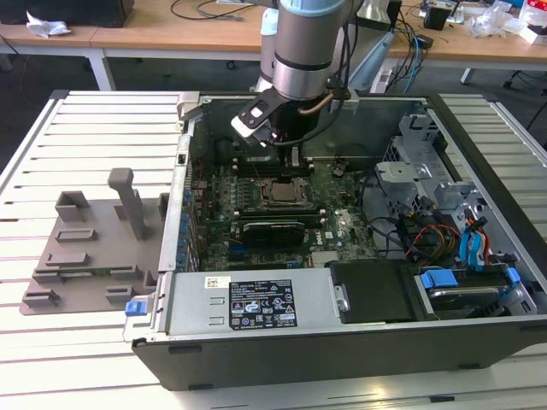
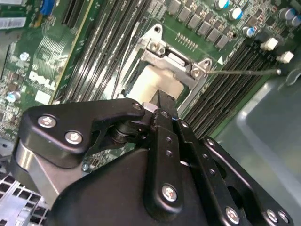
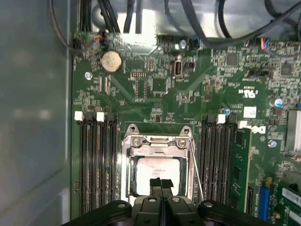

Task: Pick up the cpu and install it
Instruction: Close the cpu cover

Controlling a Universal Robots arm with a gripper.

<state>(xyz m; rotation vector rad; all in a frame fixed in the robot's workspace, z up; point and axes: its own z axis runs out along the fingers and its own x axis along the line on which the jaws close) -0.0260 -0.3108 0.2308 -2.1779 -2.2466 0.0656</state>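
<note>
Gripper (image 3: pixel 161 182) is pinched shut, no gap between the fingers, nothing held. Tips sit right over the cpu (image 3: pixel 157 170), which lies flat inside the socket frame (image 3: pixel 136 141) on the motherboard (image 3: pixel 155 89) (touching or just above, can't tell). Wire lever (image 3: pixel 196 169) runs along one side of the frame. Exterior view: arm (image 1: pixel 303 43) reaches into the open computer case (image 1: pixel 342 350).

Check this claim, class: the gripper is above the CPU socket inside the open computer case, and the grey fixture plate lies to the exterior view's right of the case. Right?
No. The exterior view shows the grey fixture plate to its left of the computer case, not its right. The gripper is above the CPU socket, as stated.
</note>
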